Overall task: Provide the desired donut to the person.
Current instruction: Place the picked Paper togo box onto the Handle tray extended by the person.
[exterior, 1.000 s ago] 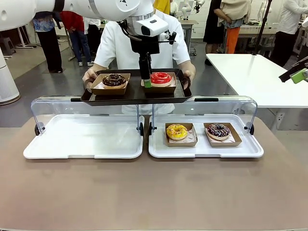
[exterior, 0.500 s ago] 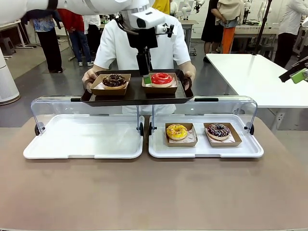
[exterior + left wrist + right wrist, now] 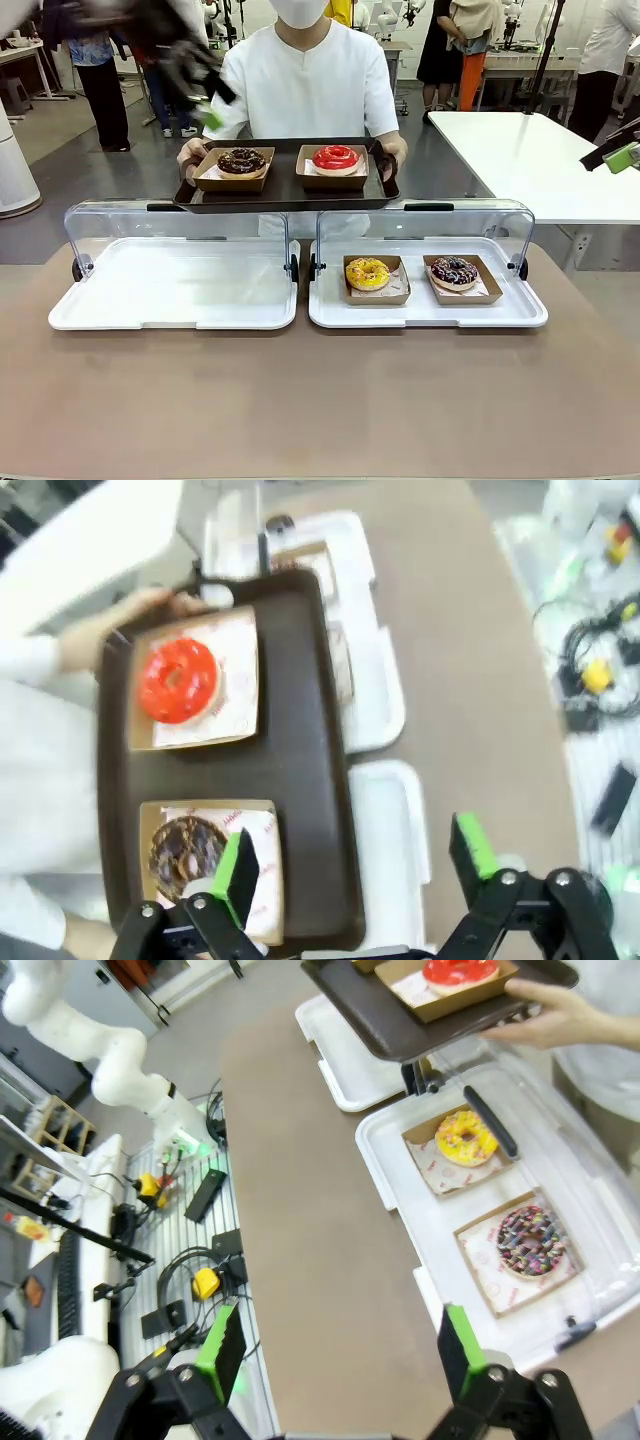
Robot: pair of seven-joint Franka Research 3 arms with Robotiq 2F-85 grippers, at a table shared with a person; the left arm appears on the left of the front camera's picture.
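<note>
The person [image 3: 308, 80] in a white shirt holds a dark tray [image 3: 285, 190] across the table. On it, each in a cardboard boat, sit a chocolate donut [image 3: 241, 161] and a red-glazed donut [image 3: 335, 158]. My left gripper [image 3: 205, 100] is a blur high at the upper left, beside the person's shoulder. In its own view, my left gripper [image 3: 355, 865] is open and holds nothing above the tray [image 3: 300, 780], with the red donut [image 3: 178, 680] and the chocolate donut [image 3: 185, 850] below. My right gripper [image 3: 340, 1350] stands open, off the table's right side [image 3: 618, 155].
Two white display cases with raised clear lids stand on the brown table: the left case [image 3: 175, 285] and the right case [image 3: 430, 310], which holds a yellow donut [image 3: 367, 273] and a sprinkled chocolate donut [image 3: 454, 270]. A white table [image 3: 530, 160] stands at the right. People stand behind.
My left arm has pulled up and away to the left from beside the red donut on the tray, moving fast enough to blur. The tray has risen slightly.
</note>
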